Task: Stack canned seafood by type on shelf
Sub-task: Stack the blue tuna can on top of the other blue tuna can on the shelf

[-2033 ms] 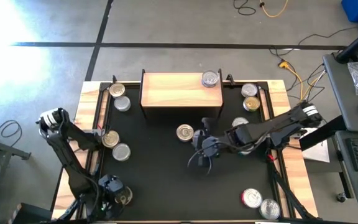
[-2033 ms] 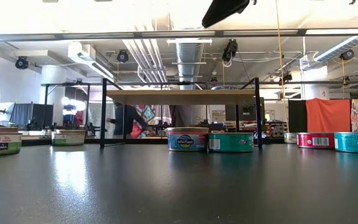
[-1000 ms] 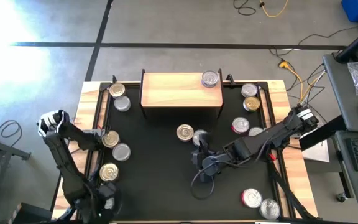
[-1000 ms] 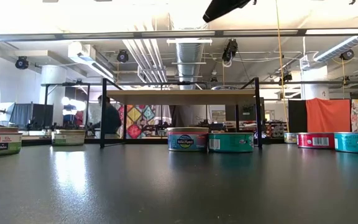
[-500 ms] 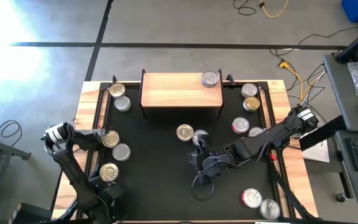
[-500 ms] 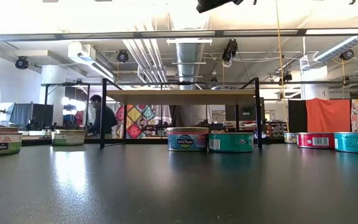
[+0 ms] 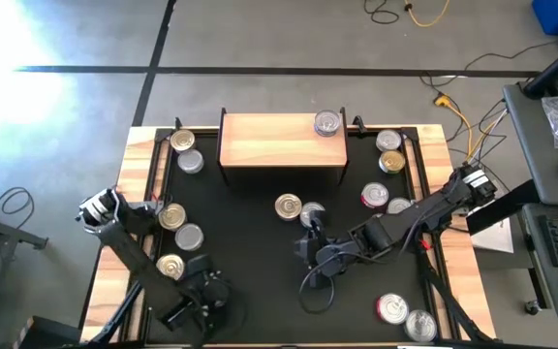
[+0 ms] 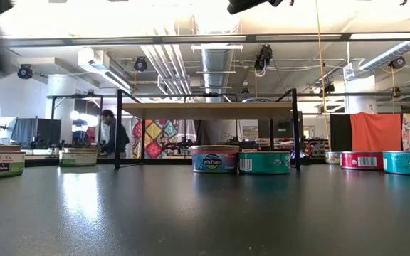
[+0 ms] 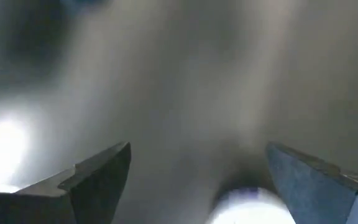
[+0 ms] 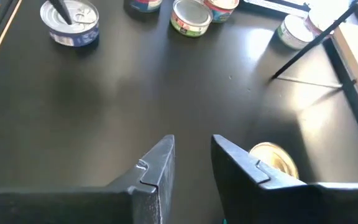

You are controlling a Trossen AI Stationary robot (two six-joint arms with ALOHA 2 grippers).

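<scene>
The room [image 8: 205, 78] fills the low view's background: ceiling ducts, an orange panel at right, and a person [image 8: 112, 135] at mid-left behind the table. The table [image 7: 260, 252] is black-topped with wooden side edges and takes up the lower centre of the high view.

The shelf [image 7: 282, 142] sits at the table's upper centre, its long axis running left to right across the frame. One silver tin [image 7: 328, 123] lies flat on its right end, lid up. The other tins [image 7: 184, 221] lie flat on the table: two at upper left, three at left, two just below the shelf at centre, four at upper right, two at lower right.

The right gripper [image 7: 310, 242] hangs at centre, just below the two centre tins; its fingers [image 10: 157, 165] stand a narrow gap apart and hold nothing. The left gripper [image 7: 197, 296] is at lower left, near the lowest left tin; its fingers [image 9: 101, 174] are spread wide and empty.
</scene>
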